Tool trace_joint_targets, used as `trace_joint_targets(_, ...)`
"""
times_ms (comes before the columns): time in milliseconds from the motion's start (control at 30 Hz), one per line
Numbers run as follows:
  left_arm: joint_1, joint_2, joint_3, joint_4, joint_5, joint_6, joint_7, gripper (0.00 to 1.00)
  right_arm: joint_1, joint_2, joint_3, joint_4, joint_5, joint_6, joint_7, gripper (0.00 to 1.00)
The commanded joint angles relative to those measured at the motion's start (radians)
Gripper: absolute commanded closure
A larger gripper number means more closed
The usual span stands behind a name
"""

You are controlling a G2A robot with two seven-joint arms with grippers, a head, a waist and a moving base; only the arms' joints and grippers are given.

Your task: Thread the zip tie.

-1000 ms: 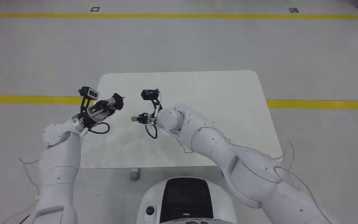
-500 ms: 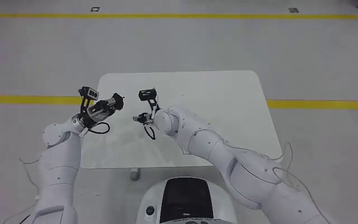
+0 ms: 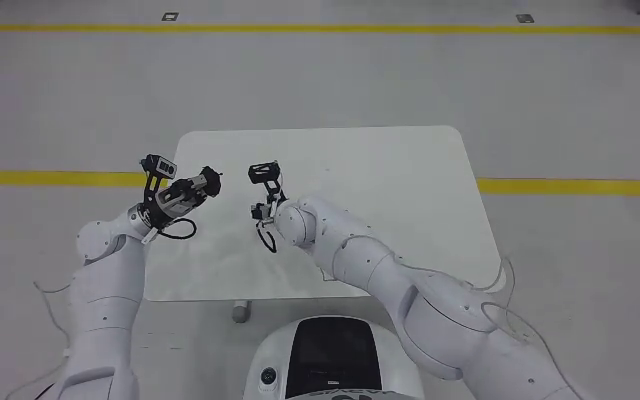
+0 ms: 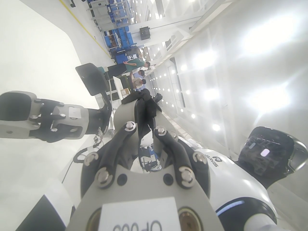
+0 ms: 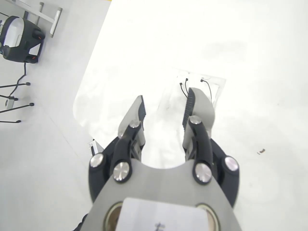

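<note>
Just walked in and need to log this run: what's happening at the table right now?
The robot is setting up to thread a zip tie. Its left hand is shut on a bulky black piece, held up above the white table. The right hand is open and empty, pointing down over a clear tray on the table that holds black ties. The two hands are apart, so threading has not begun.
</note>
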Motion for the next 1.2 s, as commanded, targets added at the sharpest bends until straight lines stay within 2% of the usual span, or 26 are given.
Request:
trace_joint_targets(0,0.0,0.0,0.0,0.0,0.0,0.0,0.0,1.0,0.0,0.0,0.0,0.0,0.0,0.0,0.0,1.0)
trace_joint_targets(100,0.0,0.0,0.0,0.0,0.0,0.0,0.0,1.0,-0.004,0.0,-0.001,0.0,-0.009,0.009,-0.015,1.0)
trace_joint_targets(233,0.0,0.0,0.0,0.0,0.0,0.0,0.0,1.0,-0.032,-0.009,-0.005,-0.006,-0.069,0.111,-0.12,1.0)
trace_joint_targets(300,0.0,0.0,0.0,0.0,0.0,0.0,0.0,1.0,-0.047,-0.018,-0.002,-0.008,-0.078,0.127,-0.162,1.0)
trace_joint_targets(433,0.0,0.0,0.0,0.0,0.0,0.0,0.0,1.0,-0.07,-0.039,0.011,0.021,-0.076,0.112,-0.235,1.0)
trace_joint_targets(733,0.0,0.0,0.0,0.0,0.0,0.0,0.0,1.0,-0.085,-0.089,0.026,0.129,-0.081,0.093,-0.291,1.0)
trace_joint_targets(833,0.0,0.0,0.0,0.0,0.0,0.0,0.0,1.0,-0.088,-0.094,0.026,0.149,-0.089,0.085,-0.283,1.0)
trace_joint_targets(1167,0.0,0.0,0.0,0.0,0.0,0.0,0.0,1.0,-0.081,-0.099,0.018,0.157,-0.121,0.114,-0.223,1.0)
